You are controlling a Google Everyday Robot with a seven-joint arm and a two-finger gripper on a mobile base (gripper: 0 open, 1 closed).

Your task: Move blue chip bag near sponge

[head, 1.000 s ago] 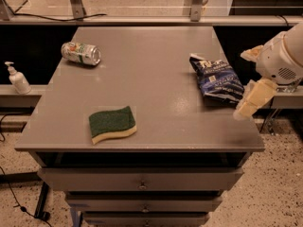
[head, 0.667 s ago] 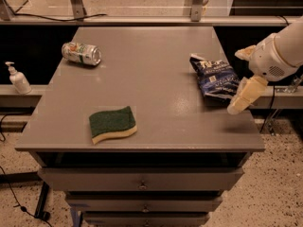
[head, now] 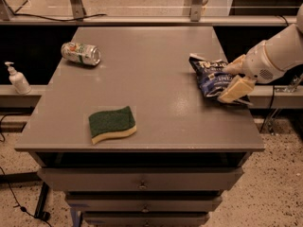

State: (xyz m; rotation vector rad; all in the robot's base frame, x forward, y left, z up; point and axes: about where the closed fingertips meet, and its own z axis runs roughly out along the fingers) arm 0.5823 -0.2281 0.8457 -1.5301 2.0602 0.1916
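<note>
The blue chip bag (head: 211, 76) lies crinkled on the right side of the grey table (head: 156, 56), near its right edge. My gripper (head: 231, 78) comes in from the right at table height, open, with one cream finger behind the bag's right end and the other in front of it. The bag's right end sits between the fingers. The sponge (head: 111, 124), green on top with a pale yellow layer, lies flat at the front left of the table, well apart from the bag.
A silver-green drink can (head: 81, 53) lies on its side at the back left of the table. A white pump bottle (head: 18, 79) stands on a ledge off the table's left side. Drawers run below the table's front edge.
My gripper has moved left from beyond the table's right edge onto the bag's right end. The bag, sponge and can have not moved.
</note>
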